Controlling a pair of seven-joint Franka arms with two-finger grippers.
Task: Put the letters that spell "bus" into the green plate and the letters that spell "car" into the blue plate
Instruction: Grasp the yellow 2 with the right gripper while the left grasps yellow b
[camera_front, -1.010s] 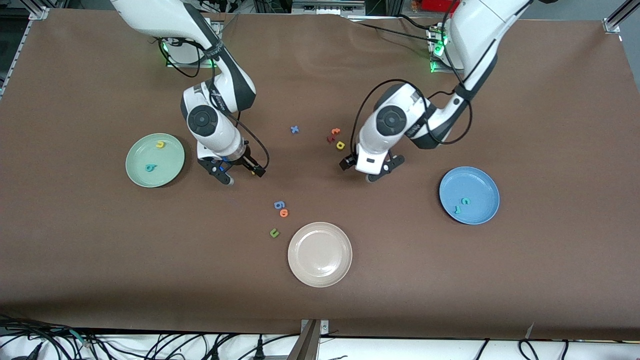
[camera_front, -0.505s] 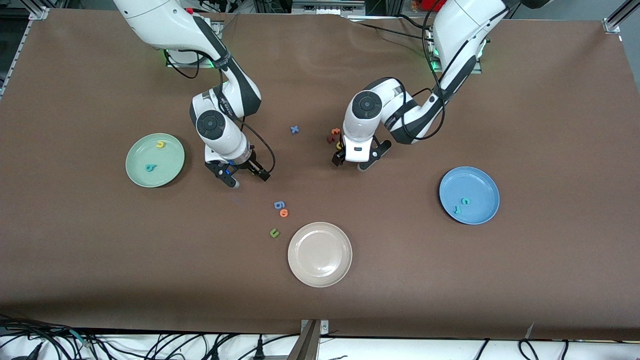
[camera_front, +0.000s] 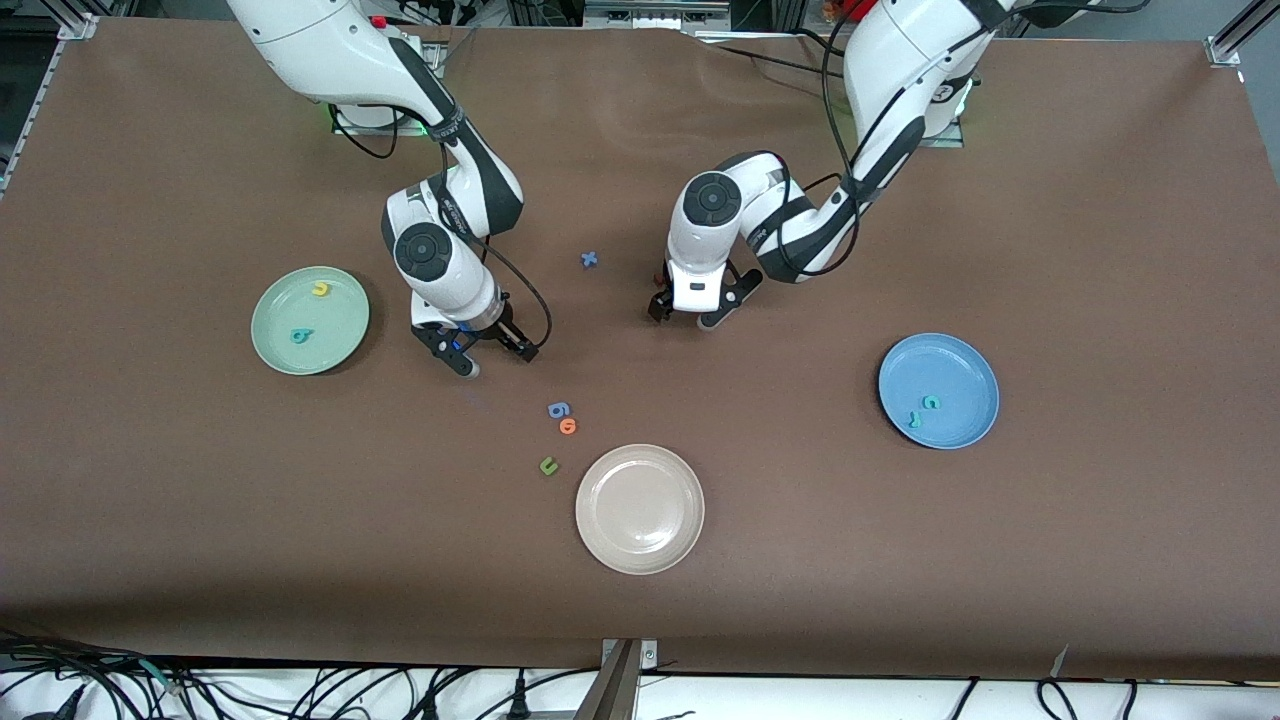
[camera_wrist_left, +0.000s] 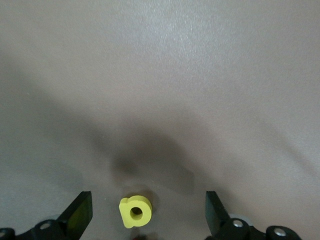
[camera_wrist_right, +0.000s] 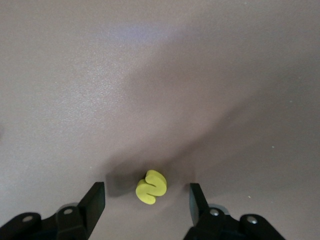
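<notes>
The green plate (camera_front: 338, 342) holds a yellow "u" (camera_front: 320, 289) and a teal "b" (camera_front: 301, 336). In the blue plate (camera_front: 962, 368) lie a teal "c" (camera_front: 930, 402) and a teal "r" (camera_front: 913, 418). My right gripper (camera_front: 492, 352) is low over the table beside the green plate. Its wrist view shows it (camera_wrist_right: 146, 192) open around the yellow "s" (camera_wrist_right: 151, 186), with gaps on both sides. My left gripper (camera_front: 684, 312) is low over mid-table. Its wrist view shows it (camera_wrist_left: 147, 205) open wide around the yellow "a" (camera_wrist_left: 135, 212). Both yellow letters are hidden in the front view.
A cream-white plate (camera_front: 640, 508) sits nearest the front camera at mid-table. Beside it lie a green "u" (camera_front: 548, 465), an orange "o" (camera_front: 568, 426) and a blue "6" (camera_front: 558, 409). A blue "x" (camera_front: 589, 259) lies between the two arms.
The left arm has swung toward the right arm's end and now covers the letter cluster with the yellow "a". The right gripper shifted slightly and its fingers have narrowed around the "s".
</notes>
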